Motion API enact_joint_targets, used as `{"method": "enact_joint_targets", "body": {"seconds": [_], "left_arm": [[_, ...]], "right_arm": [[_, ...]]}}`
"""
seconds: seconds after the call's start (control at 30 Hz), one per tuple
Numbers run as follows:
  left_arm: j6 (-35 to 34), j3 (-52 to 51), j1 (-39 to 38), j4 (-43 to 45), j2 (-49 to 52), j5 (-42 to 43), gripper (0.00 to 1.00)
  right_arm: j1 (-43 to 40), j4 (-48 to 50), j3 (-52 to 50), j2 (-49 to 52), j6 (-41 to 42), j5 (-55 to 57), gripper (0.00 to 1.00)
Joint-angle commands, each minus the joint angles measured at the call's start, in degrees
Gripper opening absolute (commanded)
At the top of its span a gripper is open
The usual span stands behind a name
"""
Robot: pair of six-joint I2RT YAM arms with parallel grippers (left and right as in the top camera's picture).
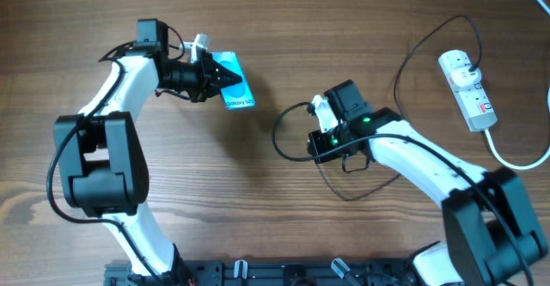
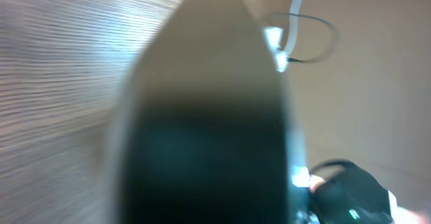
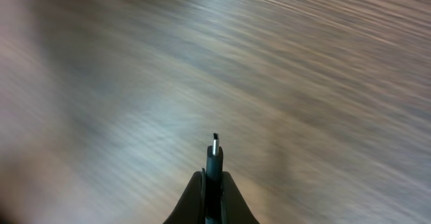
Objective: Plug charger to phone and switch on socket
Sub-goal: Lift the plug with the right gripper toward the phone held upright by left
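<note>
The phone, teal-blue with "Galaxy S25" text, is held at its left end by my shut left gripper at the upper left of the table. In the left wrist view the phone fills the middle of the frame, dark and blurred. My right gripper is at mid-table, right of the phone and apart from it. It is shut on the charger's connector, whose metal tip sticks out past the fingers. The black charger cable loops back to the white socket at the far right, which has a red switch mark.
The socket's thick white cord runs off the right edge. The black cable loops on the wood table around and below the right gripper. The right arm shows at the lower right of the left wrist view.
</note>
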Motion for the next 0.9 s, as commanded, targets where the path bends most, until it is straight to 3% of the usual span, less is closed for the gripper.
{"method": "enact_joint_targets", "body": {"seconds": [0.0,0.27,0.87], "left_arm": [[3.15,-0.2,2.03,0.22,-2.47,10.56,0.04],[3.34,-0.2,4.59,4.76,-2.47,17.66,0.04],[4.81,-0.22,5.44,1.33,-2.47,17.92,0.04]], "right_arm": [[-0.33,0.79,1.16,-1.6,0.09,-13.44,0.04],[-0.33,3.93,1.14,-1.6,5.7,-21.33,0.04],[-0.33,9.35,1.14,-1.6,11.3,-31.26,0.04]]}}
